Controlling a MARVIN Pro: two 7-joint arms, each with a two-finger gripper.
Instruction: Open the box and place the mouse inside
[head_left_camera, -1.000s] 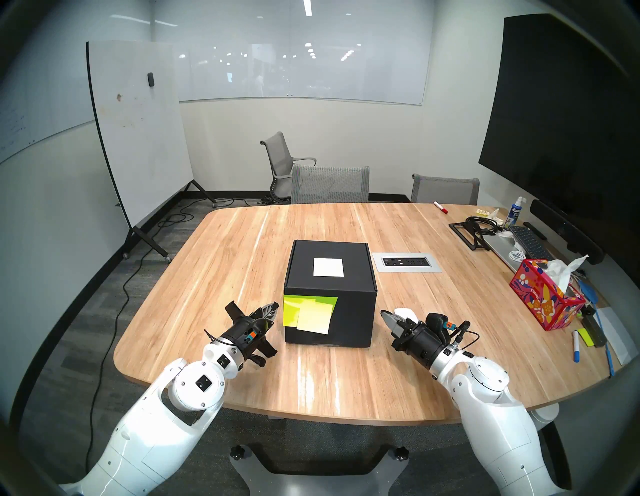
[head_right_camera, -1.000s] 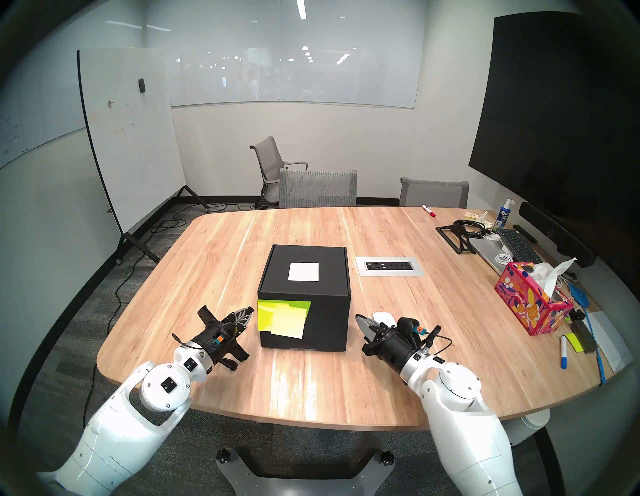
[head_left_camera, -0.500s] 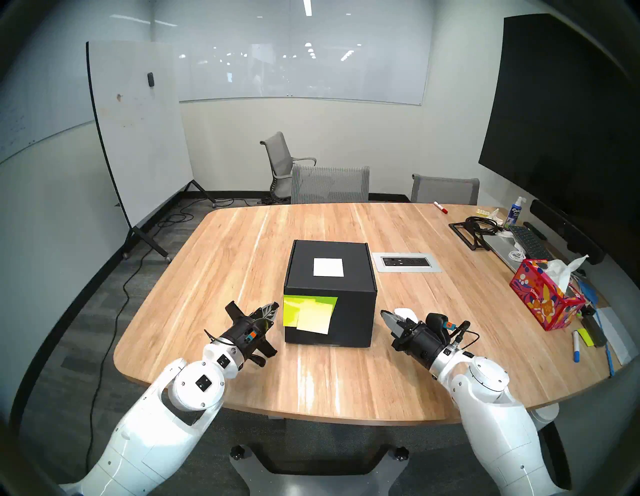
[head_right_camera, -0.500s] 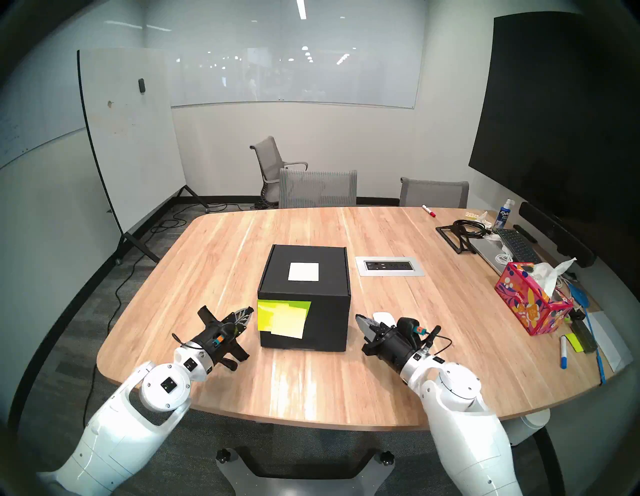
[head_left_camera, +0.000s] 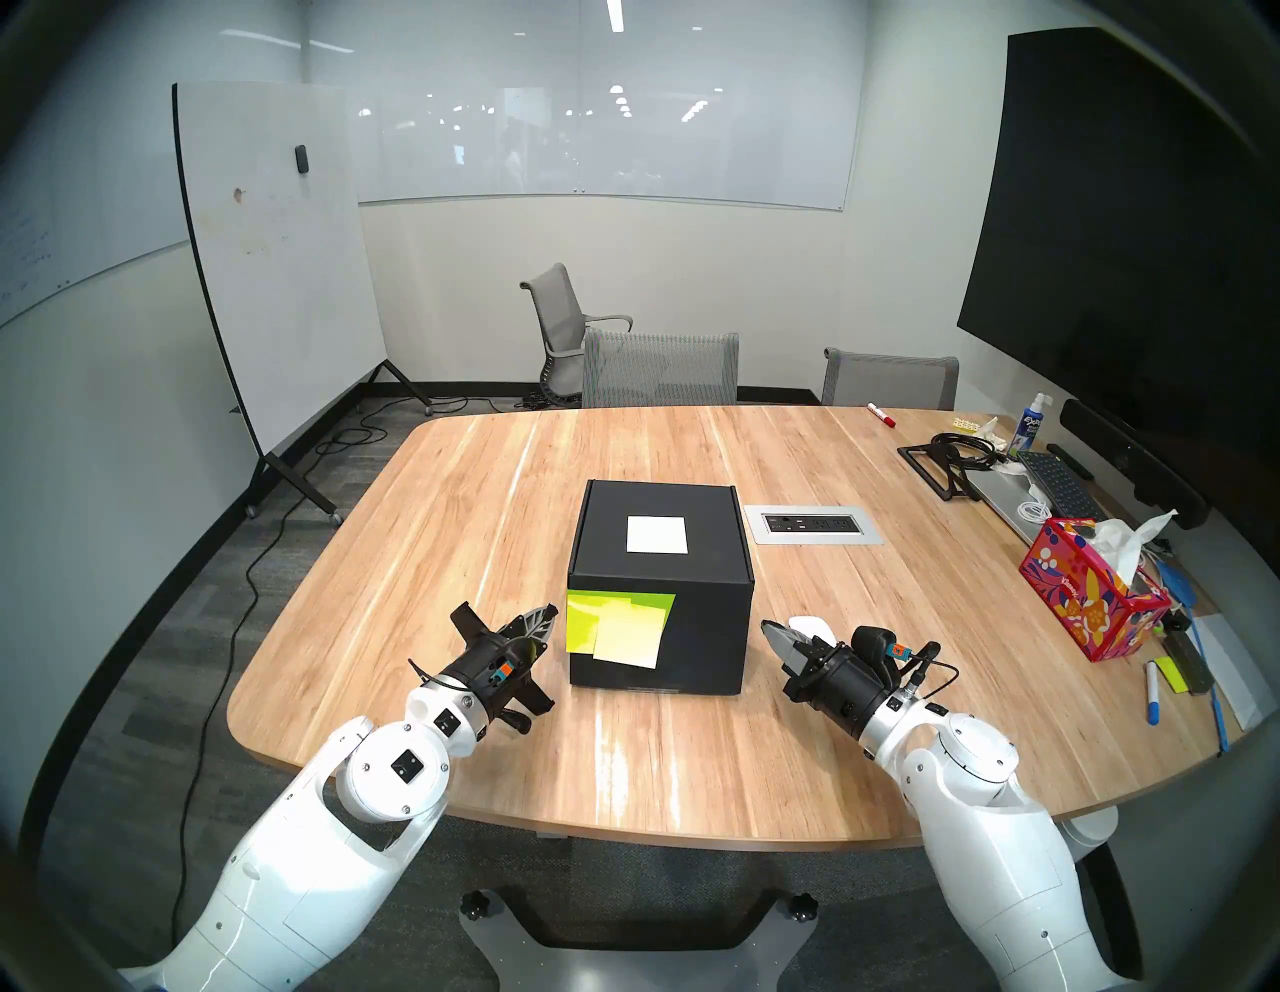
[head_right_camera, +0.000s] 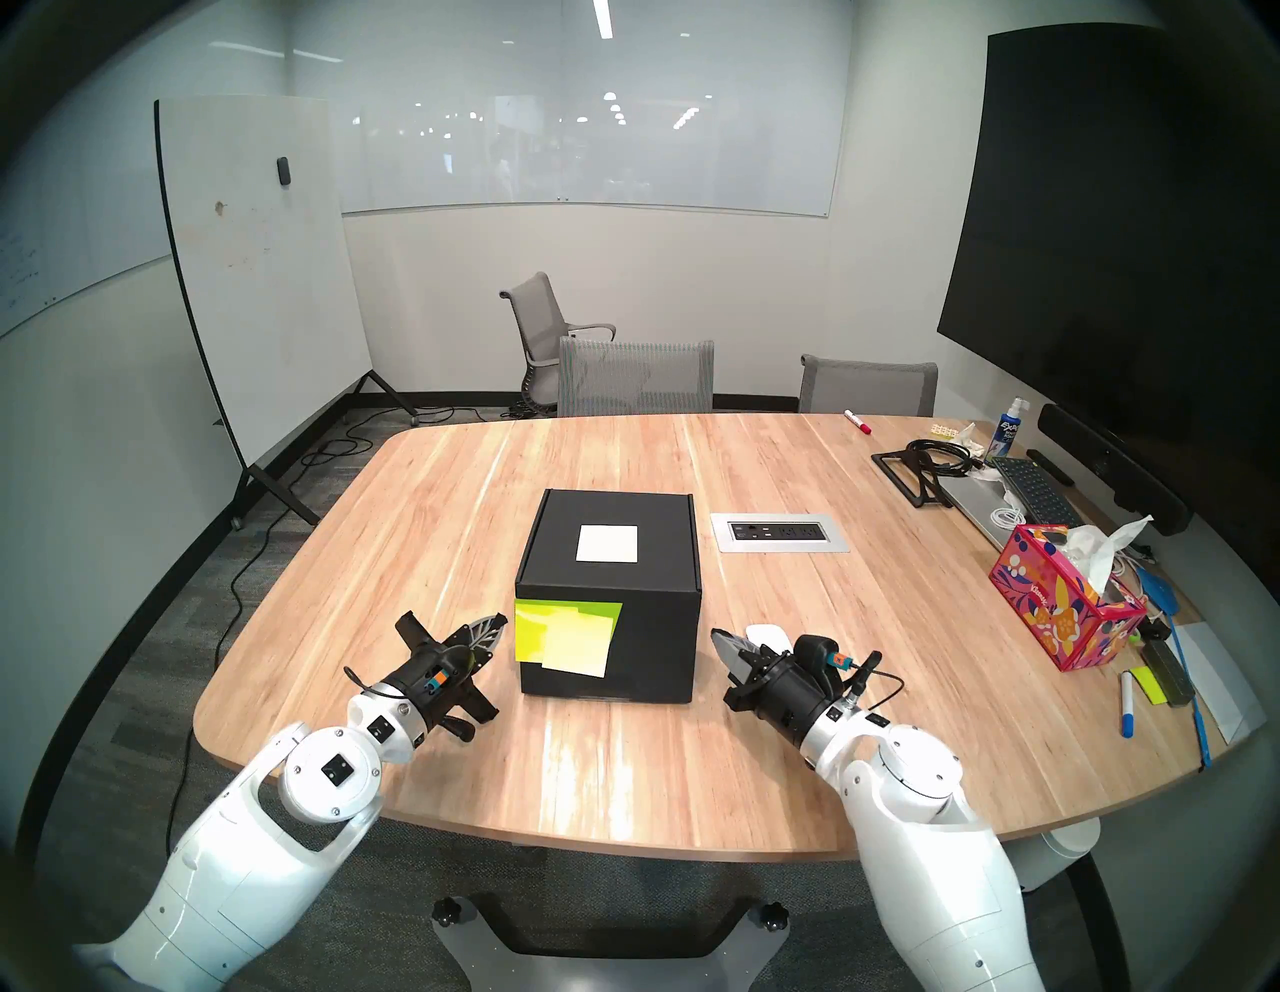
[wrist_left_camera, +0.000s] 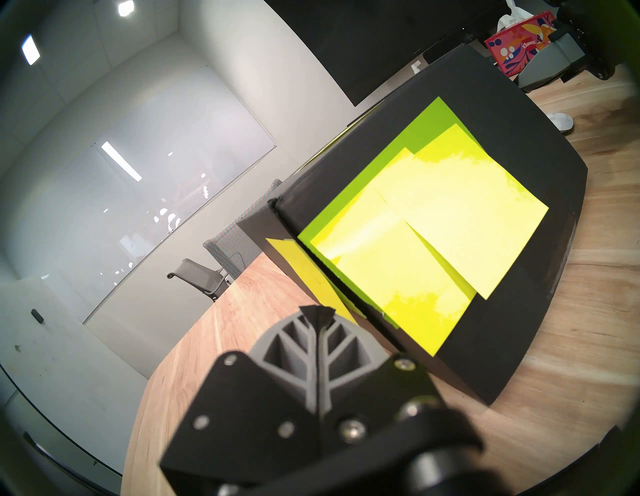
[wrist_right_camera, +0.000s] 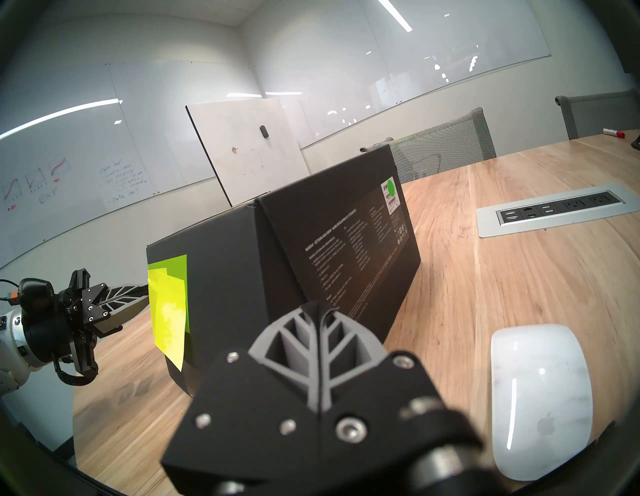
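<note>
Mouse in full wrist view, closed box (head_left_camera: 658, 589)

Only a white sliver of mouse visible behind the right gripper (head_left_camera: 767, 630) from the head; near end visible low in the wrist view. Box interior unseen under the shut lid. Print on the box side too small to read.

Matte black cardboard box (head_left_camera: 658, 554), glossy yellow-green paper sticky notes (wrist_left_camera: 433, 235), smooth glossy white plastic mouse (wrist_right_camera: 540, 395), light wood-grain surface (head_left_camera: 443, 540) with slight sheen, grey ribbed plastic left tool (wrist_left_camera: 317, 313), brushed metal outlet plate (head_left_camera: 814, 524)
</note>
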